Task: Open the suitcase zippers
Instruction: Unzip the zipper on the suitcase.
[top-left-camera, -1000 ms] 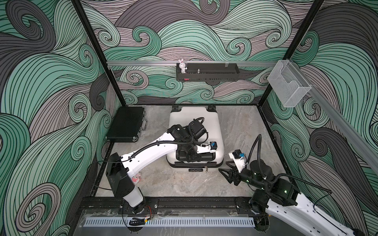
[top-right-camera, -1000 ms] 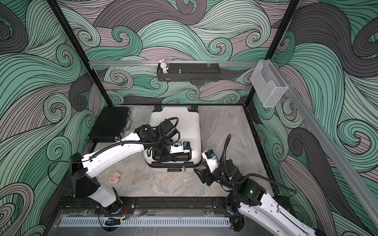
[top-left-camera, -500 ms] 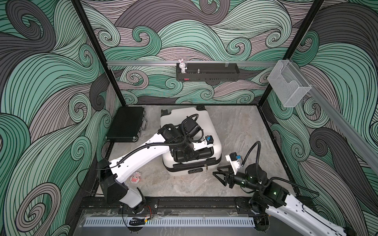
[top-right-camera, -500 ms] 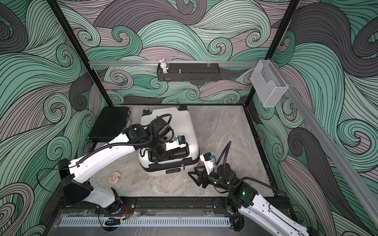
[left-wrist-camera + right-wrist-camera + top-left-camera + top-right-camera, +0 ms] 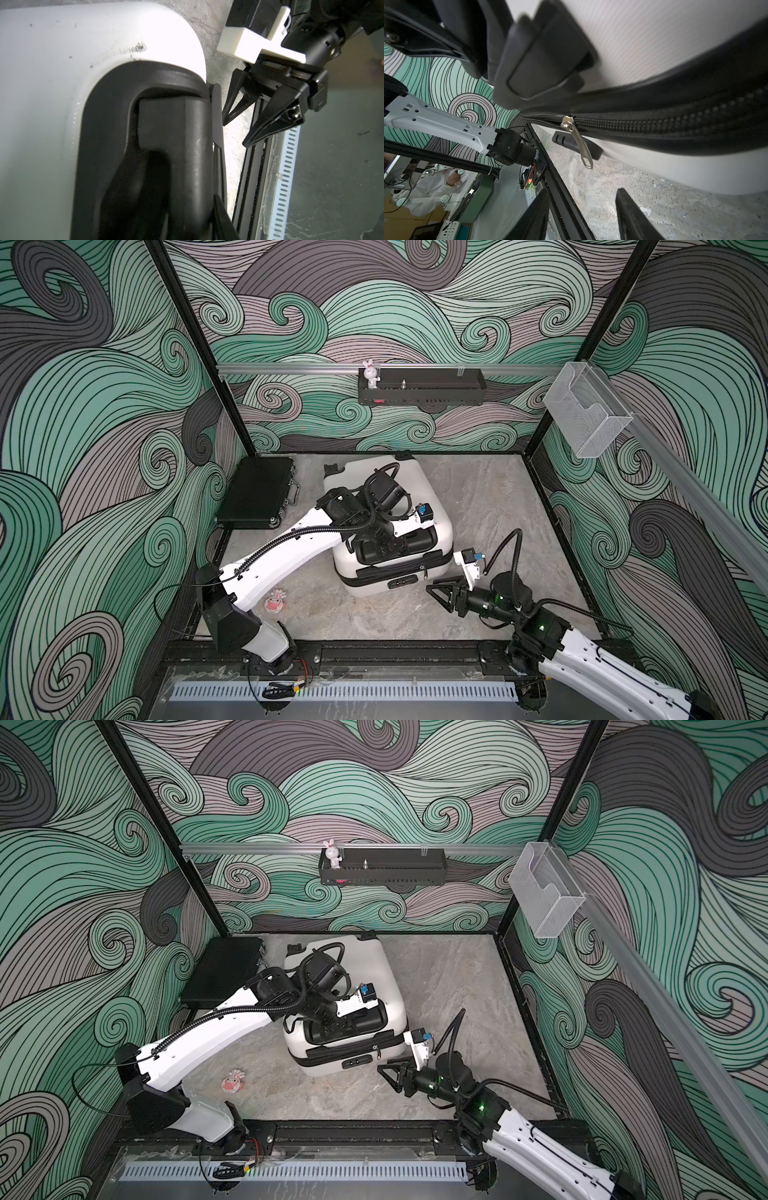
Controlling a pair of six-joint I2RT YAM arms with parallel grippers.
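Suitcase: white hard shell, handle end tilted up off the grey floor at frame centre in both top views, turned a little askew, wheels toward the back wall

Lower right of frame: right gripper sits low over the floor, just beside the case's near right corner, not touching it. Its fingers are apart, nothing between them

Right wrist view: black zipper band along the rim, teeth meshed where they show. Silver pull tab hangs loose from its slider, across a dark lock

Lower left: small pink toy on the floor

Centre: left gripper is down on the case's top, fingers clamped on the black handle

Upper left of the floor: flat black briefcase, closed, near the suitcase but apart from it

Back wall: black shelf with a white rabbit figure at its left end; clear box at upper right
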